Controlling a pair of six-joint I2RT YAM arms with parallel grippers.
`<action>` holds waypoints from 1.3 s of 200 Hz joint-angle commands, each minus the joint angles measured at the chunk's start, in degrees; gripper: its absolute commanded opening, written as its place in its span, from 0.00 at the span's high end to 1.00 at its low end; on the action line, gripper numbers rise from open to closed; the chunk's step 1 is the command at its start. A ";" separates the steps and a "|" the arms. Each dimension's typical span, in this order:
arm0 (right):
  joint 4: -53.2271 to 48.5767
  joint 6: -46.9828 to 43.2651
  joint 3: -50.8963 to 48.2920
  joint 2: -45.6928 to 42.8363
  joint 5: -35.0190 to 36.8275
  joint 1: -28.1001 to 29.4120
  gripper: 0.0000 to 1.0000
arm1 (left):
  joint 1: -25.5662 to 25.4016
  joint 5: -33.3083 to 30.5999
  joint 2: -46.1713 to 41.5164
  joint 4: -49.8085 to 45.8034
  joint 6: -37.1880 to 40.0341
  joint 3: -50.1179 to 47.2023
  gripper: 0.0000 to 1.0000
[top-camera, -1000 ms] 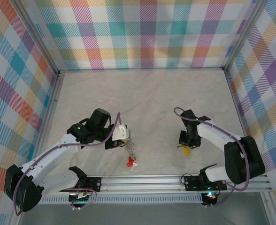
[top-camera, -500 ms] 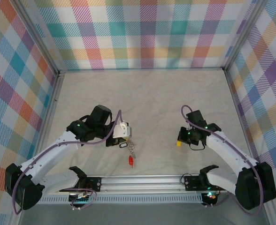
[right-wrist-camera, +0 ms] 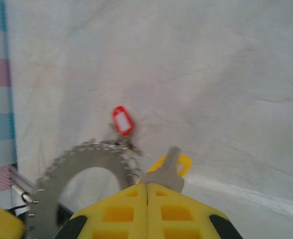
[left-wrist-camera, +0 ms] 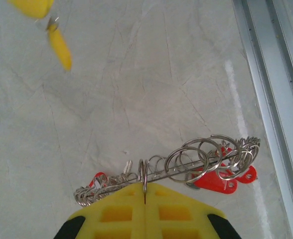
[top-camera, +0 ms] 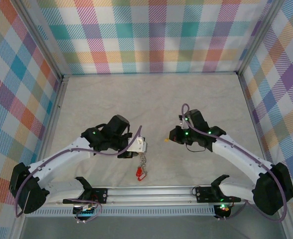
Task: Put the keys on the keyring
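Left gripper [left-wrist-camera: 145, 188] pinches the keyring [left-wrist-camera: 186, 167] steady; right gripper [right-wrist-camera: 147, 187] nips the yellow-tagged key [right-wrist-camera: 167, 169]. Line its hole squarely with the ring's opening, then ease across slowly.

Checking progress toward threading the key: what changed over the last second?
The right gripper swung left and forward, carrying the yellow-tagged key toward the left gripper, which shifted slightly right with the keyring. Both grippers stayed shut on their loads; the key is not yet on the keyring.

wrinkled off-white table [top-camera: 151, 99], metal rail [top-camera: 156, 191] along its near edge
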 commanded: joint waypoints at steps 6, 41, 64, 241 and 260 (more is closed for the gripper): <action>7.93 1.75 2.51 2.57 1.76 4.65 1.00 | -1.37 -2.56 -2.04 1.27 3.00 -0.13 1.00; 14.56 2.23 2.19 5.27 2.11 9.32 1.00 | -1.47 -4.84 -2.21 2.48 4.29 -0.74 1.00; 17.41 3.30 1.74 6.18 2.24 11.53 1.00 | -1.46 -4.82 -2.06 3.26 4.26 -0.88 1.00; 23.90 9.88 -2.19 4.46 1.73 17.09 1.00 | -0.72 -7.78 -1.11 7.45 -3.65 0.08 1.00; 25.02 11.47 -3.34 3.39 3.03 17.67 1.00 | -0.58 -7.94 -0.70 7.66 -5.36 0.65 1.00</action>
